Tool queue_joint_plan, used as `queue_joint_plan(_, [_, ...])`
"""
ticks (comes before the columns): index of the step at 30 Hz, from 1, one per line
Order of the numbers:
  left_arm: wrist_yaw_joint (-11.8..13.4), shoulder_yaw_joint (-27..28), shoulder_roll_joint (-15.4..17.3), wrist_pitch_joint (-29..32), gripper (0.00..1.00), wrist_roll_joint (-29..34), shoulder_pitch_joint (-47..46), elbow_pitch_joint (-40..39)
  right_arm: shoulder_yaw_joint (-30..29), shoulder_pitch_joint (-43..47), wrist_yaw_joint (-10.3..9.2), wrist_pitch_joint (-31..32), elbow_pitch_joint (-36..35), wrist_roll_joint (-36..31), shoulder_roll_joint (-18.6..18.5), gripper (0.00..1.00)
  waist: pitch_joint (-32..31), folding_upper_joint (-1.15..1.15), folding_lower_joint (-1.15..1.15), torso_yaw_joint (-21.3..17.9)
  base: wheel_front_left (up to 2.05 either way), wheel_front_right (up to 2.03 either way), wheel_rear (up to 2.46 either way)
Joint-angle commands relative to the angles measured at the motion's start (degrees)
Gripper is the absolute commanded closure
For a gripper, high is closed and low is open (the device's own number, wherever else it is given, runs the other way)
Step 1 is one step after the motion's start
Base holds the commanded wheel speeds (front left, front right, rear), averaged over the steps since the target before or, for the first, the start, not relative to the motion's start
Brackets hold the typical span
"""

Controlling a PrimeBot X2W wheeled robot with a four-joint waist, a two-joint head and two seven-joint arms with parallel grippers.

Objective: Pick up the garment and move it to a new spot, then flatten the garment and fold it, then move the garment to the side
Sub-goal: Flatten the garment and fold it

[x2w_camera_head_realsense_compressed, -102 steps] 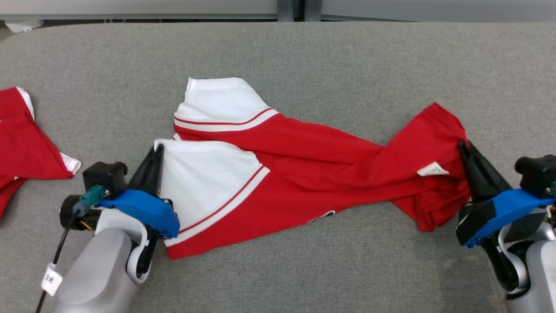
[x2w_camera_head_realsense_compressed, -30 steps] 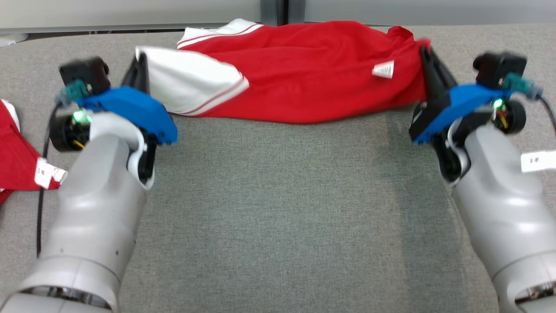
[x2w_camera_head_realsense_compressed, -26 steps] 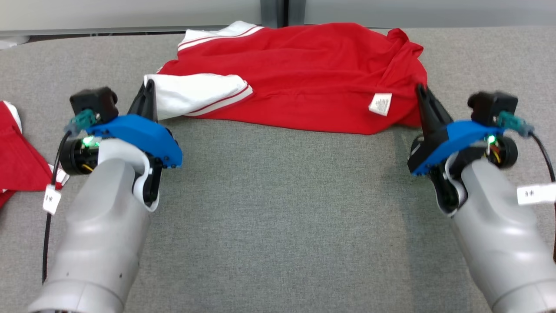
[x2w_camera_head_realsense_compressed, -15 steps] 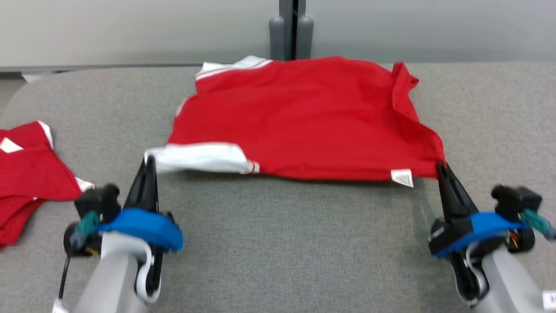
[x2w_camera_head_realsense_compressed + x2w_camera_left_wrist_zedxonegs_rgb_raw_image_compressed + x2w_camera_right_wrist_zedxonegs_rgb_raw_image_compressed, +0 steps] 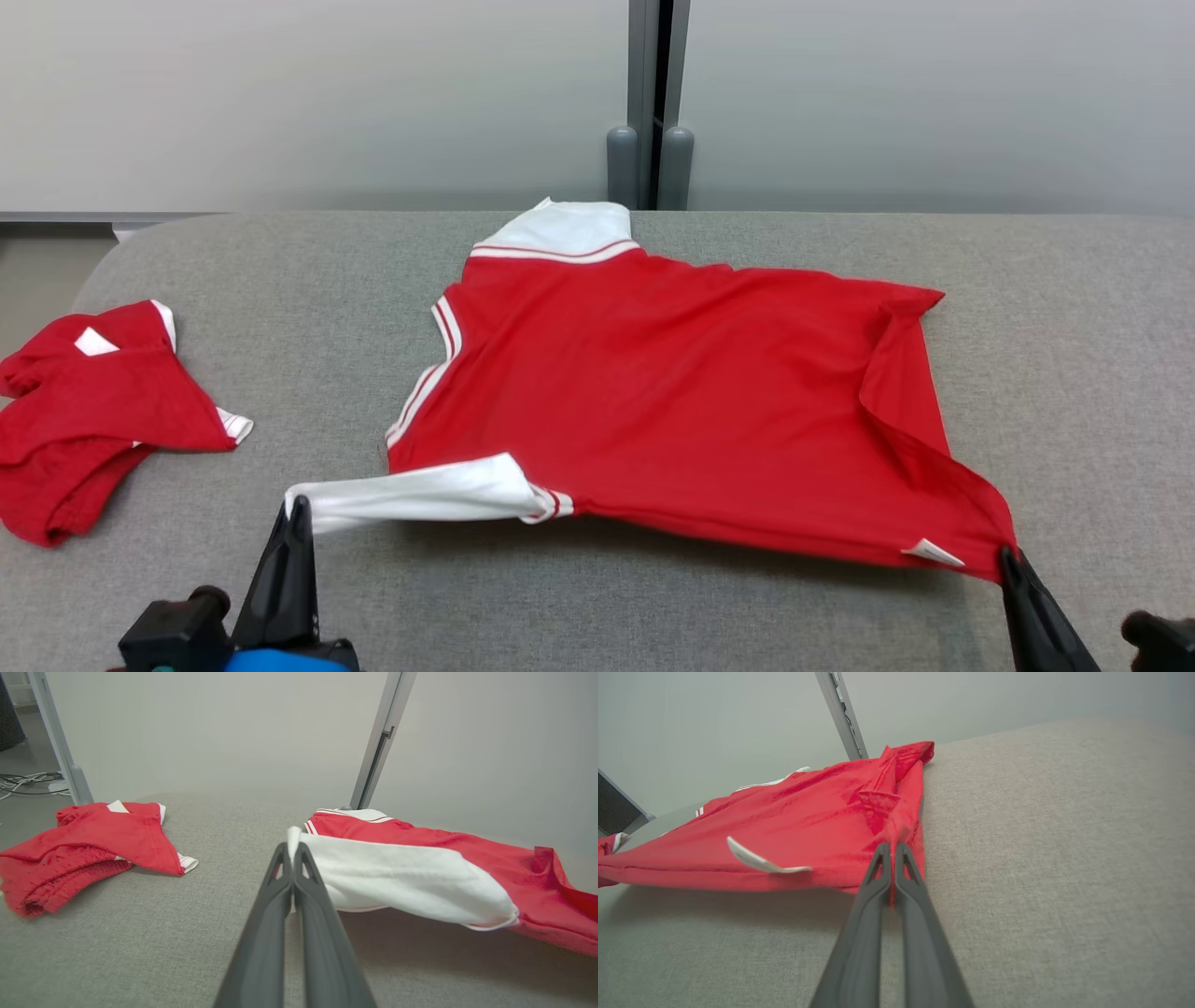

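The garment is a red shirt with white, red-striped sleeves, spread across the grey table. Its near edge hangs slightly above the cloth surface, casting a shadow. My left gripper is shut on the tip of the near white sleeve, and the left wrist view shows that gripper with the sleeve edge pinched between its tips. My right gripper is shut on the garment's near right corner, beside a white label. In the right wrist view that gripper has red fabric pinched between its tips.
A second red garment lies crumpled at the table's left edge, also in the left wrist view. A grey post and pale wall stand behind the table. Bare grey table surface lies in front of and to the right of the shirt.
Both grippers have pulled the garment toward me, spreading it flat from a bunched heap. The head camera has tilted up, so the wall now shows.
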Motion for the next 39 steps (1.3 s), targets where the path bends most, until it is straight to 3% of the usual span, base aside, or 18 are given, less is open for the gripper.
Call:
queue_joint_plan(1, [1.1, 0.1, 0.6, 1.3, 1.0, 0.4, 1.4, -2.4, -1.0, 2.0, 0.0, 1.1, -1.9, -0.7, 0.3, 1.0, -0.1, 0.01, 0.01, 0.0, 0.0, 0.0, 0.0])
queue_joint_plan(9, [4.7, -0.9, 2.5, 10.5, 1.0, 1.4, 8.9, -16.7, -4.4, 10.9, 0.0, 9.6, -12.5, -2.4, 2.4, 1.0, -0.8, 0.01, 0.01, -0.2, 0.0, 0.0, 0.0])
queue_joint_plan(14, [4.4, -1.6, 3.3, 13.4, 1.0, 0.7, 8.5, -18.1, -4.9, 11.6, 0.0, 12.8, -14.5, -2.8, 2.7, 1.0, -0.2, 0.01, 0.01, -0.6, 0.0, 0.0, 0.0])
queue_joint_plan(27, [-4.8, -2.8, 5.6, 11.7, 1.0, -2.0, -7.6, -3.0, -4.2, -2.1, 0.01, 15.0, -6.2, -3.0, 2.7, 1.0, 6.1, 0.01, 0.01, -2.1, 0.0, 0.0, 0.0])
queue_joint_plan(36, [-10.4, -4.8, 3.9, 5.9, 1.0, -2.7, -18.3, 10.5, -3.2, -11.1, 0.0, 11.6, 3.6, -3.2, 0.9, 1.0, 8.8, 0.01, 0.01, -2.1, 0.0, 0.0, 0.0])
queue_joint_plan(37, [-10.8, -5.1, 3.7, 4.9, 0.84, -2.6, -19.2, 11.8, -3.3, -11.4, 0.0, 11.0, 4.6, -3.4, 0.8, 0.69, 8.9, 0.01, 0.01, -2.1, 0.0, 0.0, 0.0])
queue_joint_plan(38, [-11.2, -5.7, 3.4, 4.3, 0.27, -2.3, -19.8, 13.0, -3.3, -11.5, 0.0, 10.4, 5.3, -3.5, 0.7, 0.54, 9.0, 0.01, 0.01, -2.0, 0.0, 0.0, 0.0])
queue_joint_plan(39, [-11.5, -6.0, 2.9, 3.3, 0.0, -2.4, -20.2, 14.1, -3.3, -11.8, 0.0, 9.5, 5.8, -3.6, 0.6, 0.11, 9.0, 0.01, 0.01, -1.9, 0.0, 0.0, 0.0])
